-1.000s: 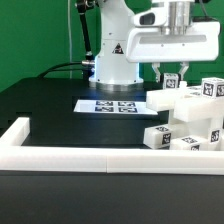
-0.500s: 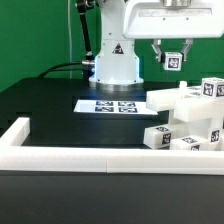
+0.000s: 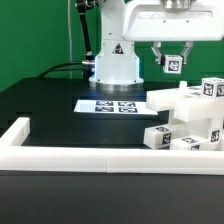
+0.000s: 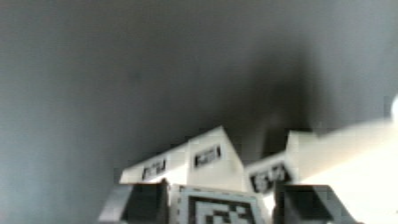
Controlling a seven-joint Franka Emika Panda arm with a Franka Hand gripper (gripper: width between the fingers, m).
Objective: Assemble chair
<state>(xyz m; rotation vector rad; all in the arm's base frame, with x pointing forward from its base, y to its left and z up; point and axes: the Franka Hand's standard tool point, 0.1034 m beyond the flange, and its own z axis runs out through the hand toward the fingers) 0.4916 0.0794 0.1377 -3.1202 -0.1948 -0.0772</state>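
My gripper (image 3: 172, 60) is raised near the top of the exterior view and is shut on a small white tagged chair piece (image 3: 173, 63); the same piece (image 4: 222, 207) shows between the fingers (image 4: 144, 204) in the wrist view. It hangs above the pile of white tagged chair parts (image 3: 190, 118) at the exterior view's right, clear of them. A flat panel (image 3: 172, 99) lies on top of that pile. Below the gripper, the wrist view shows several tagged white pieces (image 4: 205, 153).
The marker board (image 3: 108, 105) lies flat in front of the robot base (image 3: 115, 60). A long low white border rail (image 3: 90, 160) runs along the front, with a corner at the exterior view's left (image 3: 15, 130).
The gripper has risen from just above the pile to a higher position, carrying the small tagged piece up with it. The pile has not moved.
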